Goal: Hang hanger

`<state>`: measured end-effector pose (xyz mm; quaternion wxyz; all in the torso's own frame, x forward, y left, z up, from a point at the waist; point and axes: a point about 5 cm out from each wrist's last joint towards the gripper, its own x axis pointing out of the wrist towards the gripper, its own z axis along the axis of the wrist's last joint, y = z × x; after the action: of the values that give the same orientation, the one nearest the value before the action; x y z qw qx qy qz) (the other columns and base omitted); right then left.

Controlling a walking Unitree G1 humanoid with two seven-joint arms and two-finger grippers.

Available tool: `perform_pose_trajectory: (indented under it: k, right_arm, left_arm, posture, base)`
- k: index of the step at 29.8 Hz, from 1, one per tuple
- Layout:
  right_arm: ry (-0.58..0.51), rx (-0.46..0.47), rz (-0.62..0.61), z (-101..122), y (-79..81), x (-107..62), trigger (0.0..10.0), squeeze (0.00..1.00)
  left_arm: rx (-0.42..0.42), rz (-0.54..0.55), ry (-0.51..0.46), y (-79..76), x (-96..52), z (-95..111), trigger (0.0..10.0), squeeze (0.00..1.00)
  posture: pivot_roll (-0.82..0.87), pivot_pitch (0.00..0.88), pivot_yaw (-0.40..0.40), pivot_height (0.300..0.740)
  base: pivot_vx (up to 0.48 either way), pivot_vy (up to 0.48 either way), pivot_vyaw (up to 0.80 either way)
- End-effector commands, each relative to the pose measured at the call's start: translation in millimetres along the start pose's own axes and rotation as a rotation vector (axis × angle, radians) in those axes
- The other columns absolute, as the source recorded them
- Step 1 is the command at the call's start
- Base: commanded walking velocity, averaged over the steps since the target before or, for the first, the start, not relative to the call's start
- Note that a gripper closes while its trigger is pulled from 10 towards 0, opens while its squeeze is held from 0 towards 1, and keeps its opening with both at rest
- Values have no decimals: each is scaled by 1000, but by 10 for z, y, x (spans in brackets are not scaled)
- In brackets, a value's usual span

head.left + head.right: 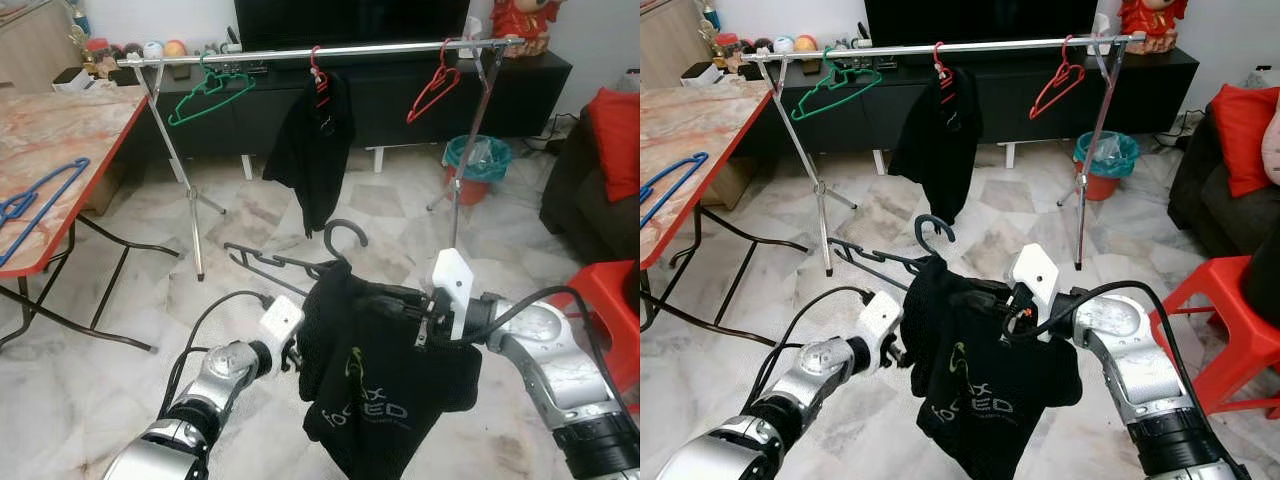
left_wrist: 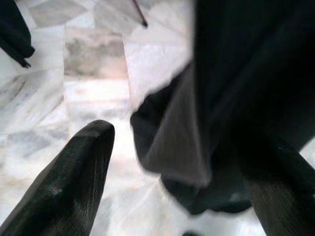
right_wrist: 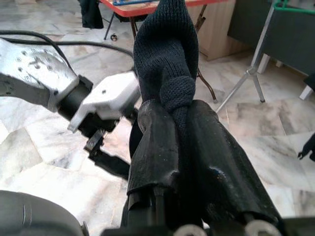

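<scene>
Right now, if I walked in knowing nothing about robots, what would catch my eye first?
Most likely the black shirt on a dark hanger, held up in the middle between two silver arms; the right claw is clamped on its fabric, the left claw open at its edge. Behind stands a metal clothes rail carrying a green hanger, another black garment and a red hanger.

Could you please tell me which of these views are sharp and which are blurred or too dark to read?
Both eye views are evenly lit and sharp: the rail and the shirt's print read clearly. The left wrist view is blurred, with washed-out bright floor behind dark cloth. The right wrist view is sharp on the right gripper's fingers and the knit they pinch.
</scene>
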<state>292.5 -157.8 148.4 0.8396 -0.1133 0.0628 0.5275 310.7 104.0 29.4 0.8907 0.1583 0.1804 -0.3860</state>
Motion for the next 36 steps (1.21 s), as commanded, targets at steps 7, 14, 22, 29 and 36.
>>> perform_pose_trajectory:
  k: [7,14,22,29,36]
  right_arm:
    - [-52,-47,51,178,50,18,10000,0]
    - [-58,-53,63,224,68,13,10000,0]
    - [-56,-48,74,214,95,16,10000,0]
    - [-52,-46,66,207,74,16,10000,0]
    - [-47,-38,59,178,76,13,10000,0]
  left_arm:
    - [80,13,67,-41,-24,-127,10000,0]
    - [-37,191,33,46,-4,-90,10000,0]
    - [-67,241,31,71,-15,-104,196,0]
    - [-70,184,26,6,-8,-131,0,0]
    - [-76,148,14,-18,-6,-127,0,0]
  posture:
    - [-53,0,43,740]
    - [-60,0,42,740]
    - [-58,0,42,740]
    - [-55,0,43,740]
    - [-52,2,45,740]
  base:
    - [0,0,0]
    - [0,0,0]
    - [0,0,0]
    - [0,0,0]
    - [0,0,0]
